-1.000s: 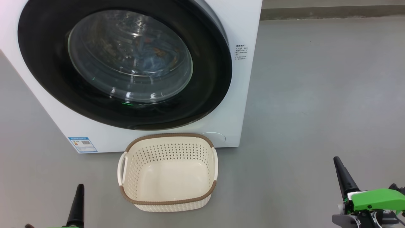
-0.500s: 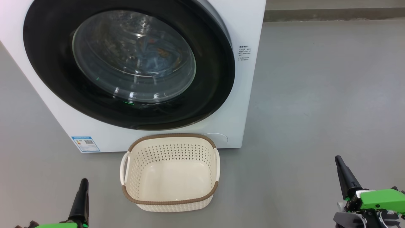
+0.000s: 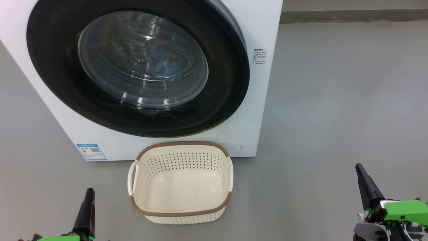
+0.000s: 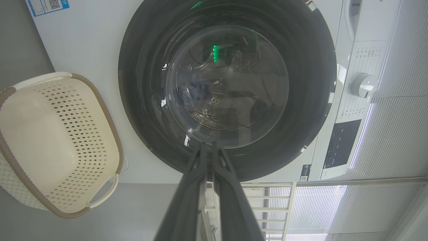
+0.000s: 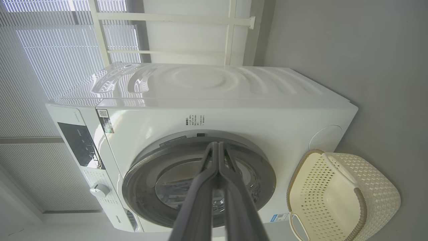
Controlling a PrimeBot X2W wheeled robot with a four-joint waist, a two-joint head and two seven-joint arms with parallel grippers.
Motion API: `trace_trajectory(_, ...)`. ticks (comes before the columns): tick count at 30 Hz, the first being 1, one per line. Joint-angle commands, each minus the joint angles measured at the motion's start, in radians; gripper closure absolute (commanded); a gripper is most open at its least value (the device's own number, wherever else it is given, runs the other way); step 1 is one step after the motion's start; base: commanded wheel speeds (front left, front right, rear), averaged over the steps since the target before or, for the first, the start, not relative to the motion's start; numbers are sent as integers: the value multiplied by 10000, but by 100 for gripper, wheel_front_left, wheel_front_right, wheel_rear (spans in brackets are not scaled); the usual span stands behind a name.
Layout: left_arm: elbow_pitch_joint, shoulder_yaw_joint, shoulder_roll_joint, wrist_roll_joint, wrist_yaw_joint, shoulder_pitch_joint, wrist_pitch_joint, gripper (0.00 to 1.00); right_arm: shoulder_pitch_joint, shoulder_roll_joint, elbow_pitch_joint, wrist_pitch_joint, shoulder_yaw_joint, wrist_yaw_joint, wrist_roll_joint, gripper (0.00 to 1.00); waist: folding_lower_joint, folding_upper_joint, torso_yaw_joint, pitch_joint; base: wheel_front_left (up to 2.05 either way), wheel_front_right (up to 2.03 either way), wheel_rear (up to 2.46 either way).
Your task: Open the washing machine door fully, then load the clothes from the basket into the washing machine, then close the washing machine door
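Observation:
The washing machine [image 3: 264,100] stands ahead, and its round black washing machine door [image 3: 224,100] sits flat against the front. Through the glass I see the light-blue clothes [image 3: 167,63] lying in the drum; they also appear as clothes [image 4: 197,93] in the left wrist view. The cream basket [image 3: 182,213] sits on the floor in front of the machine with nothing inside. My left gripper [image 3: 89,194] is low at the basket's left, shut and holding nothing. My right gripper [image 3: 359,169] is far to the basket's right, shut on nothing too.
Grey floor [image 3: 334,100] stretches to the right of the machine up to a wall skirting [image 3: 351,15]. The machine's dial [image 4: 362,85] and dark control panel [image 4: 341,142] are on its top strip. A window with blinds [image 5: 50,50] is behind the machine.
The whole head picture has slid a little to the right, so the camera moved. The left gripper shows slightly higher in the picture. Both grippers stay shut.

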Motion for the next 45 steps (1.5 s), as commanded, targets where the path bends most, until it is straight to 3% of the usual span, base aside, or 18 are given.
trace_trajectory(1,-315,316,85,-79,4,-430,64,100,-511,-51,-292,72,203,8,45,100,0,0,0,0,0,0,0)
trace_trajectory(45,-315,314,85,-81,4,-430,62,100,-517,-11,-289,118,146,8,-3,100,0,0,0,0,0,0,0)
